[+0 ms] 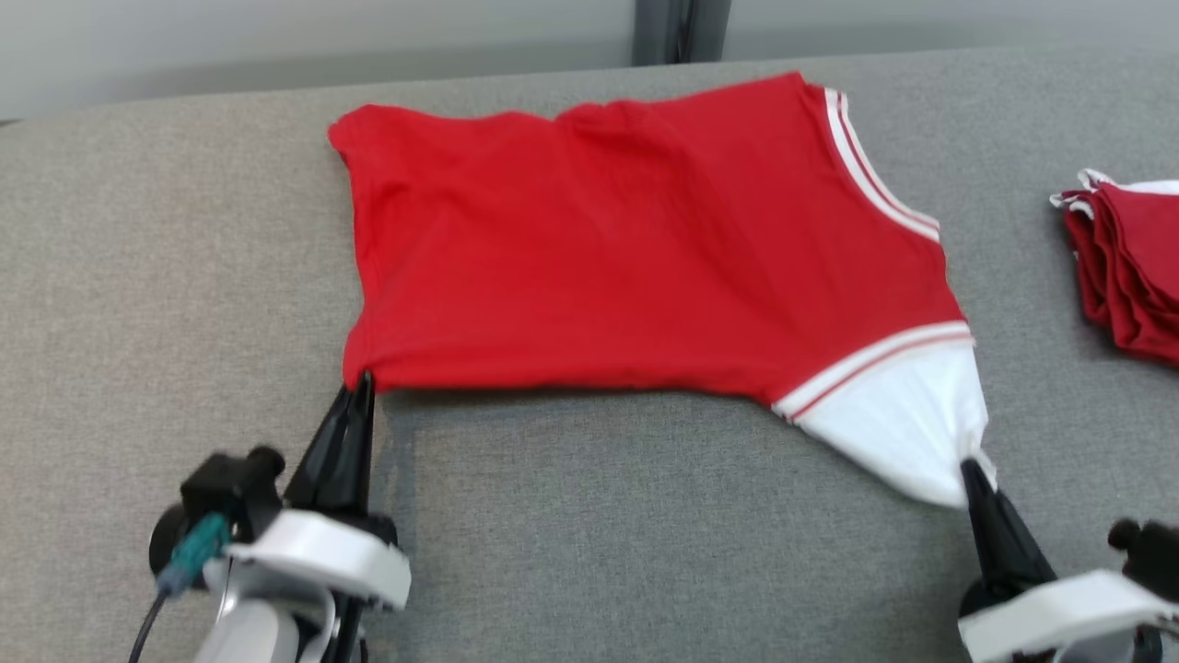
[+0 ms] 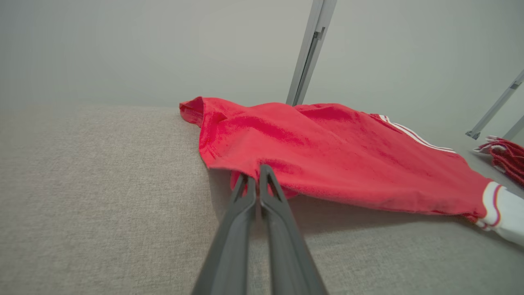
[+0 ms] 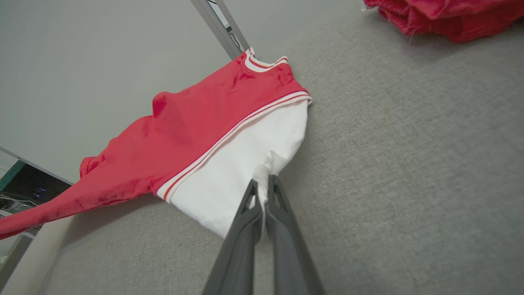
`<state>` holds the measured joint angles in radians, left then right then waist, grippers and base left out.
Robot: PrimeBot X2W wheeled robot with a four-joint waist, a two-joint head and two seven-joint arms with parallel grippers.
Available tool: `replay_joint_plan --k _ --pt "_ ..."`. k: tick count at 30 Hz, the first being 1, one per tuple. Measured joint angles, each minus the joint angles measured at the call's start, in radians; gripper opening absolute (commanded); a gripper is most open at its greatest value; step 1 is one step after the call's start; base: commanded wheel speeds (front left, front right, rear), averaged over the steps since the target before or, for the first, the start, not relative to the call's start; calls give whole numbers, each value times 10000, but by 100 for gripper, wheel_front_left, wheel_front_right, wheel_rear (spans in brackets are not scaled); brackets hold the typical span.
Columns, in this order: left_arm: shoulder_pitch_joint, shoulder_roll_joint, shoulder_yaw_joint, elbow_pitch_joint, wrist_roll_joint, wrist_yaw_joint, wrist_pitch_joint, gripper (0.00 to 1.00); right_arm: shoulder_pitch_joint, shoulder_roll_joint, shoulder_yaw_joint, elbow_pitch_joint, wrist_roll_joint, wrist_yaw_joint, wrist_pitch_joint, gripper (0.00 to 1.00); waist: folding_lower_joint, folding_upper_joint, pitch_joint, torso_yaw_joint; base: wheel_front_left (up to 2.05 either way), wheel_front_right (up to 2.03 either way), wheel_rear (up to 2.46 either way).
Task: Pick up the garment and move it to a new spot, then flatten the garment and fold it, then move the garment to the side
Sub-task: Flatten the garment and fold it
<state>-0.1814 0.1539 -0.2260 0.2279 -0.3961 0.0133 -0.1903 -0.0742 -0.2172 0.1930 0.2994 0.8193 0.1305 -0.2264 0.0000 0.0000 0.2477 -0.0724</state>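
Grey woven cloth covers the table (image 1: 589, 552) in front of me, and the garment (image 1: 626, 267) lies spread across its middle, reaching back toward the far edge. It is a bright red shirt, mostly smooth, with soft wrinkles near its far edge. On its right side a white sleeve (image 1: 898, 433) joins the red body along a band of white and red stripes (image 1: 875, 359). A second band of the same stripes (image 1: 875, 175) runs along the far right edge. The near hem is raised off the table and casts a shadow beneath it, while the far part rests on the cloth.

My left claw (image 1: 359, 382) is clenched on the near left corner of the red hem, fingers pressed together with the fabric pinched at their tips. My right claw (image 1: 969, 470) is clamped the same way on the tip of the white sleeve, which is pulled to a point.

Well apart to the right sits a pile of folded red clothes (image 1: 1133, 267). Behind the table stands a grey metal post (image 1: 680, 28) against a pale wall (image 1: 276, 46).
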Motion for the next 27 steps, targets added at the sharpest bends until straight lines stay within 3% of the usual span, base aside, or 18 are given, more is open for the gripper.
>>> replay_joint_plan --k 8,13,18,27 --pt "3261 286 176 -3712 15 1394 1459 0 2873 878 -1465 -2389 -1114 0 2002 0 0 0 -769 85 0 0 0" --pt "4368 493 286 -4959 82 1866 2042 0 3899 1298 -2197 -3737 -1630 0 3156 0 0 0 -1089 76 0 0 0" --pt "4819 596 280 -5611 115 2121 2504 0 4237 1576 -2775 -4625 -2017 0 3939 0 -1 0 -1209 50 0 0 0" --pt "4767 531 105 -5446 73 2125 2731 0 4005 1668 -2813 -4470 -2119 0 4013 0 0 0 -1182 3 0 0 0"
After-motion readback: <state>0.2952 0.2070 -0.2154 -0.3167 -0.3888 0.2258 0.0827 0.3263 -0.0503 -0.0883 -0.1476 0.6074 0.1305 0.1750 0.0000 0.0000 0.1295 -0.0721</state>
